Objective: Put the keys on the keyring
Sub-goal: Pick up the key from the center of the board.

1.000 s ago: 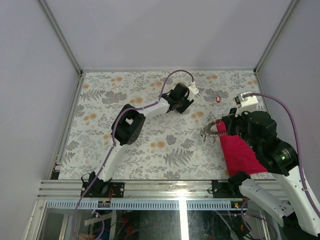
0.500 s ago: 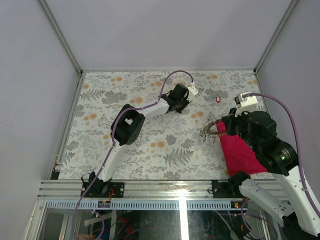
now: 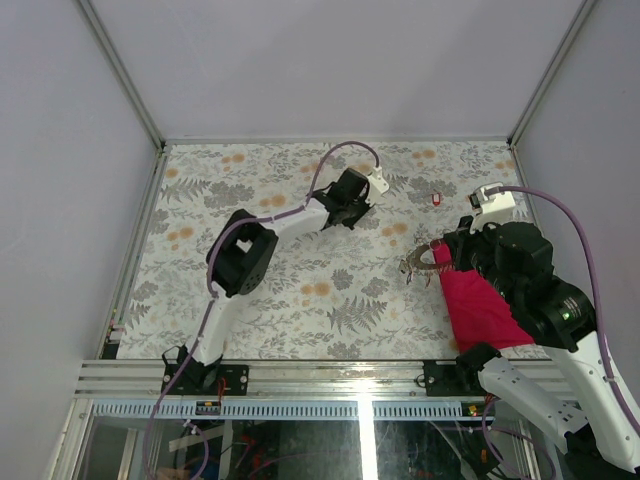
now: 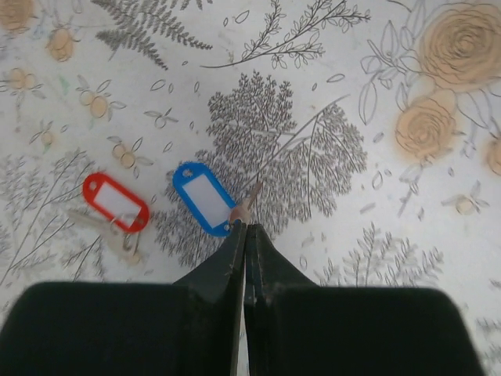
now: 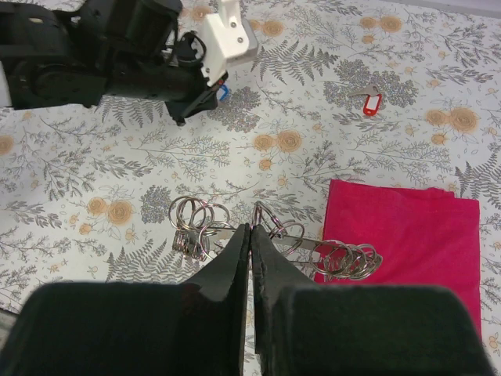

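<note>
Nearest us, a red cloth (image 3: 482,305) lies flat on the flower-patterned worktop (image 3: 300,290), partly under the right arm (image 3: 545,300). At the cloth's left edge the right pincer (image 5: 250,229) has its fingers almost pressed together, pinching the keyring (image 5: 184,241). The keyring is a big curved hoop with small metal rings strung on it, and one end overlaps the cloth's corner.

Farther back and well left of the cloth, the left pincer (image 4: 244,229) is pressed fully together. Its tips touch the loop end of a blue key tag (image 4: 202,197); we cannot tell if it is caught. A red key tag (image 4: 116,202) lies there too. A second red key tag (image 3: 436,198) lies behind the cloth, apart from it.
</note>
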{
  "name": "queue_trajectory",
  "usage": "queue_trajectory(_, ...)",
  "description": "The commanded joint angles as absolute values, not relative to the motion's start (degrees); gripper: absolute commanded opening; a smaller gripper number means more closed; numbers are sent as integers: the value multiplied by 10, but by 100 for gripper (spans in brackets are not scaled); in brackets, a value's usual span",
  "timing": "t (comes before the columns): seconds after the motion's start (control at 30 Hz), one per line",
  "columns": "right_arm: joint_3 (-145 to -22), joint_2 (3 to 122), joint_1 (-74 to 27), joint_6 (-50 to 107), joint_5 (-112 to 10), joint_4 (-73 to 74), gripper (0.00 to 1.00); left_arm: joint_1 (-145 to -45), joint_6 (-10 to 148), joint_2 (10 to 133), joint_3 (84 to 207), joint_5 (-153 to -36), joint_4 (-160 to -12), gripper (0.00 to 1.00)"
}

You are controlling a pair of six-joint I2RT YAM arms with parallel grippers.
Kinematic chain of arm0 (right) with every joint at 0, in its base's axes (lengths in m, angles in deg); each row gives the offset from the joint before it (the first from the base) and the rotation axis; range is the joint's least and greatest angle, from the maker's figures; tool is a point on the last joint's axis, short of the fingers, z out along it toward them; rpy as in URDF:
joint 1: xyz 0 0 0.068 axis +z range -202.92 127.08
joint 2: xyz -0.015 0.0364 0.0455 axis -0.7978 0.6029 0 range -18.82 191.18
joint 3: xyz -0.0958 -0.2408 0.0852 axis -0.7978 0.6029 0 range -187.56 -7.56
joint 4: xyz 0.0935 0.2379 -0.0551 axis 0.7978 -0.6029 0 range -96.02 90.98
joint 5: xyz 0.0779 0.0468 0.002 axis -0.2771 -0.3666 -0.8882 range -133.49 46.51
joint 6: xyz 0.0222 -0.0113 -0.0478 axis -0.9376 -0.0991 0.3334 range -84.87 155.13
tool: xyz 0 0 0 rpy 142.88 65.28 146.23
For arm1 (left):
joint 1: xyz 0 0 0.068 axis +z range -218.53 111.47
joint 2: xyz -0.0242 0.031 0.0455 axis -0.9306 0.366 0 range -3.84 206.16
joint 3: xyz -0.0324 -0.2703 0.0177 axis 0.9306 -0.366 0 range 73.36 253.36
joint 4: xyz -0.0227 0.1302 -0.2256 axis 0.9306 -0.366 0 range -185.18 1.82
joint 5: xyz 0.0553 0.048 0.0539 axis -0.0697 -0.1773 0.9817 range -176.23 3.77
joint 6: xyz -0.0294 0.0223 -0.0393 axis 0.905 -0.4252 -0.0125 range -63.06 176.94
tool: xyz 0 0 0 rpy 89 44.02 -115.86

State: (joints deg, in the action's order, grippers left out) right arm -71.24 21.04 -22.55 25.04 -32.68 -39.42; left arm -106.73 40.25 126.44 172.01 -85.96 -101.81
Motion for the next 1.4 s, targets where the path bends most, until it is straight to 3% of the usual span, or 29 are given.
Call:
queue_trajectory(0.0,-718,207,-227,247,-336,-345,5,-1065,391,1175,1676,-884,-960,0)
queue_trajectory(0.27,-709,212,-227,261,-374,-323,0,-1062,477,1042,1568,-984,-890,0)
queue_trajectory(0.6,-712,252,-227,321,-555,-298,0,-1063,647,862,1387,-1068,-735,0)
queue_trajectory(0.83,-698,266,-227,316,-614,-234,0,-1060,497,720,1286,-1264,-704,0)
queue_trajectory(0.93,-678,271,-227,315,-658,-195,0,-1053,468,665,1239,-1277,-669,0)
queue_trajectory(1.17,-653,278,-227,337,-798,-128,0,-964,554,608,1189,-1392,-545,0)
queue_trajectory(1.37,-656,289,-227,341,-861,-91,0,-913,639,634,1228,-1504,-464,0)
